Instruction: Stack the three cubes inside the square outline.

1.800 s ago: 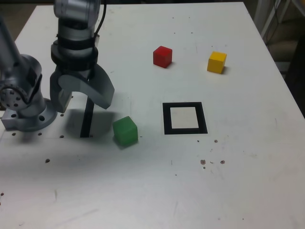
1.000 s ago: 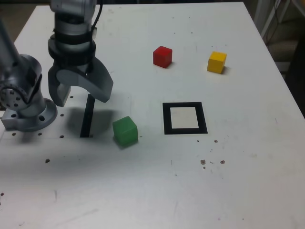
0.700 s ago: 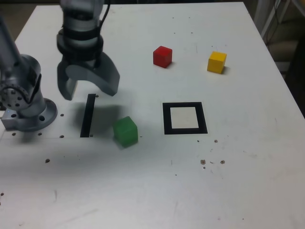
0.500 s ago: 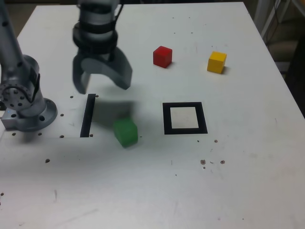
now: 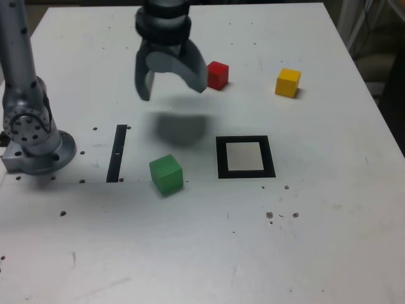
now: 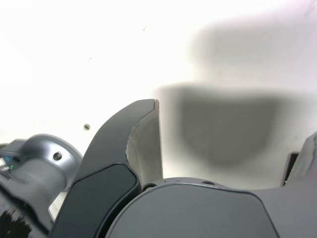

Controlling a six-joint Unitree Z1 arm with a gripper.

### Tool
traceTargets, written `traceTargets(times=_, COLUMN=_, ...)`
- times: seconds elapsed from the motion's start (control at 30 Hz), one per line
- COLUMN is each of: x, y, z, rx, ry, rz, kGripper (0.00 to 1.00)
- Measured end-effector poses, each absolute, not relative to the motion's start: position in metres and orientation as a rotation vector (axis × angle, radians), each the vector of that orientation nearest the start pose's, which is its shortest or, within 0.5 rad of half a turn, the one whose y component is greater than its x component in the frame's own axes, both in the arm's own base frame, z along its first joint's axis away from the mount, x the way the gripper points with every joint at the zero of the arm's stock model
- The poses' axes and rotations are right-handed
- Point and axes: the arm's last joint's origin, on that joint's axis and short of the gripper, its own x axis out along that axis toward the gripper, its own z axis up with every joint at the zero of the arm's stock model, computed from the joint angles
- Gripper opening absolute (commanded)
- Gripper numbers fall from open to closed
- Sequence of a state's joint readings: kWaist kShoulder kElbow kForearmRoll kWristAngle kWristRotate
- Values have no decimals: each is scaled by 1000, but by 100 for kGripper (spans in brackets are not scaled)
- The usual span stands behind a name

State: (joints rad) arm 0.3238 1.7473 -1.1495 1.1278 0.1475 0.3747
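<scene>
The fingers [image 5: 173, 95] stand wide apart with nothing between them, raised over the bench [image 5: 316, 240], and the coming move turns on where the red cube [image 5: 218, 75] lies from them. In the exterior view, with twelve o'clock at the far edge, it shows at about two o'clock from the gap, just beside the nearer-looking fingertip, which slightly overlaps its edge; whether they touch I cannot tell, though the shadow suggests height between them. The green cube [image 5: 167, 175] lies at six o'clock, the yellow cube [image 5: 288, 83] at three, farther off, and the square outline [image 5: 268, 156] at about four, its centre bare. Red looks the likeliest first pick, needing a short shift toward two o'clock, then a descent. The cube has no long axis, so its faces should set the grip angle.
</scene>
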Motion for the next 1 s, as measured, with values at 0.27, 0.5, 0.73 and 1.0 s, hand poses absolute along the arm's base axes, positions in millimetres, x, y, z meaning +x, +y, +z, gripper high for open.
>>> traceTargets(times=0.27, x=258, y=121, z=257, rx=131, ry=1751, rz=-13, kGripper=100)
traceTargets(times=0.5, x=270, y=146, z=257, rx=161, ry=1750, rz=-66, kGripper=100)
traceTargets(times=0.73, x=288, y=165, z=255, rx=183, ry=1751, rz=-106, kGripper=100)
traceTargets(times=1.0, x=306, y=184, z=249, rx=212, ry=1779, rz=-147, kGripper=99)
